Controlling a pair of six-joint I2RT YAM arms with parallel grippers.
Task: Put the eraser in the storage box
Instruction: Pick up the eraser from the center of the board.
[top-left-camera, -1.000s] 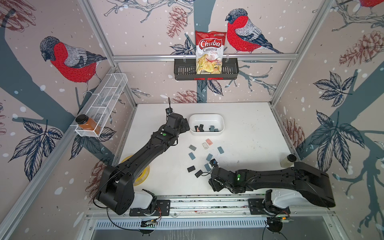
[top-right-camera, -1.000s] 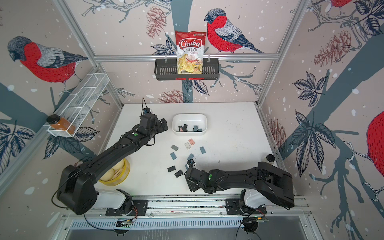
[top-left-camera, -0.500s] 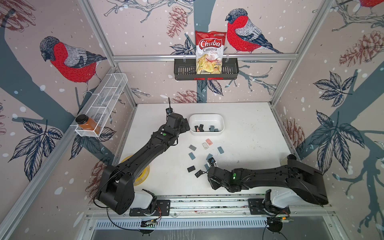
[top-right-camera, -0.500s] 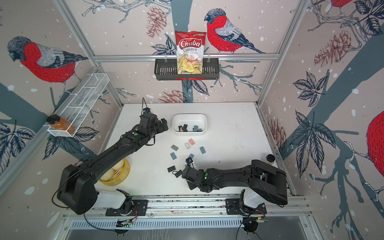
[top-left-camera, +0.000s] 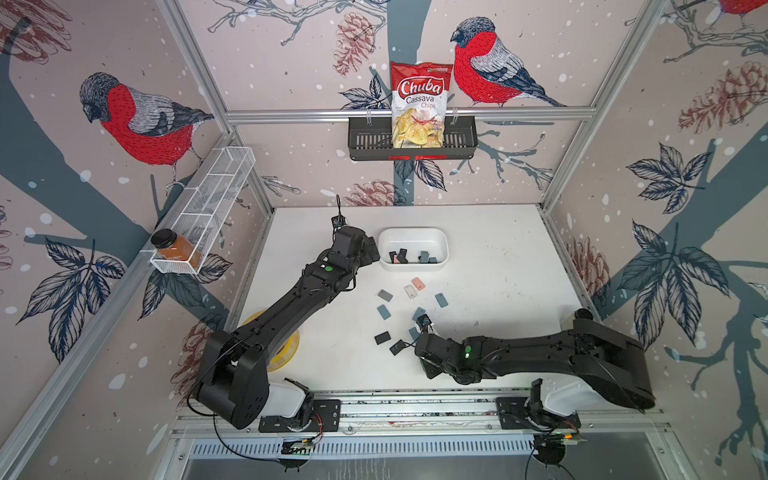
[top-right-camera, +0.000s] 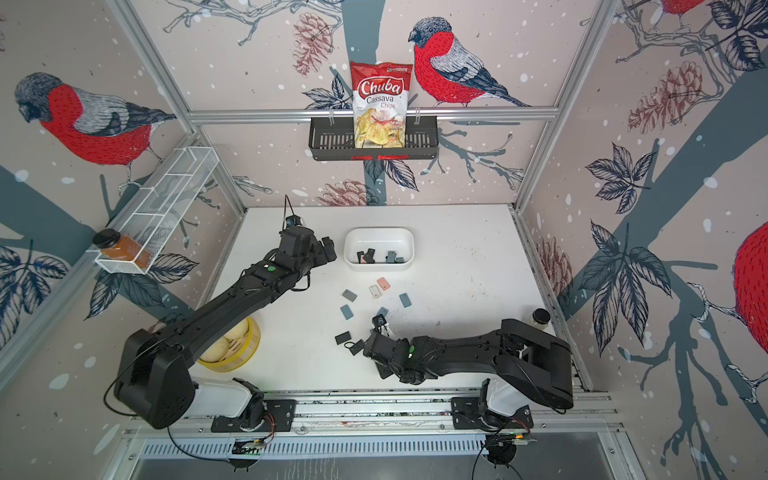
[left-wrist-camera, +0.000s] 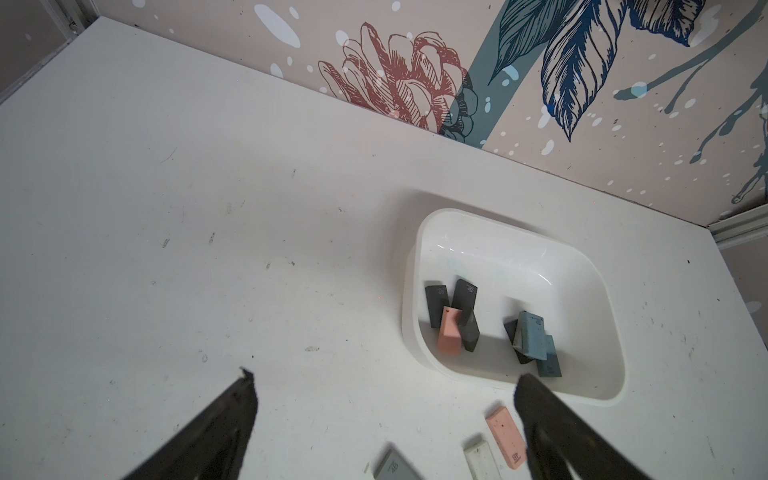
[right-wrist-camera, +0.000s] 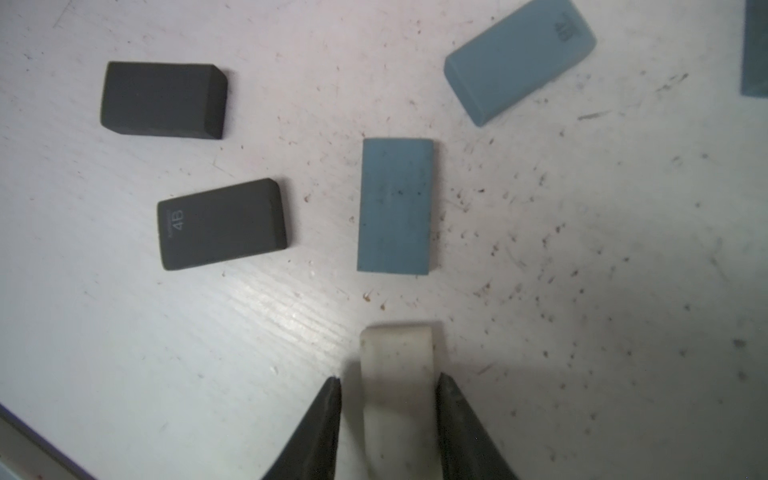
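A white eraser (right-wrist-camera: 395, 357) lies flat on the table between the fingers of my right gripper (right-wrist-camera: 390, 378). The jaws stand close on both sides of it, with a thin gap still showing on one side. In both top views the right arm (top-left-camera: 465, 353) lies low near the front edge and hides this eraser. The storage box (top-left-camera: 413, 230) (left-wrist-camera: 498, 220) sits mid-back and holds several erasers. My left gripper (left-wrist-camera: 384, 380) (top-left-camera: 370, 251) hovers wide open and empty beside the box's left wall.
Loose erasers lie between the box and the right arm: pink (top-left-camera: 418, 284), grey (top-left-camera: 385, 296), blue (right-wrist-camera: 395, 205), dark (right-wrist-camera: 222, 224). A yellow steamer basket (top-right-camera: 228, 345) sits front left. A small bottle (top-right-camera: 540, 318) stands at the right edge.
The right gripper has barely moved, and its jaws have narrowed around the white eraser. The left arm has not moved.
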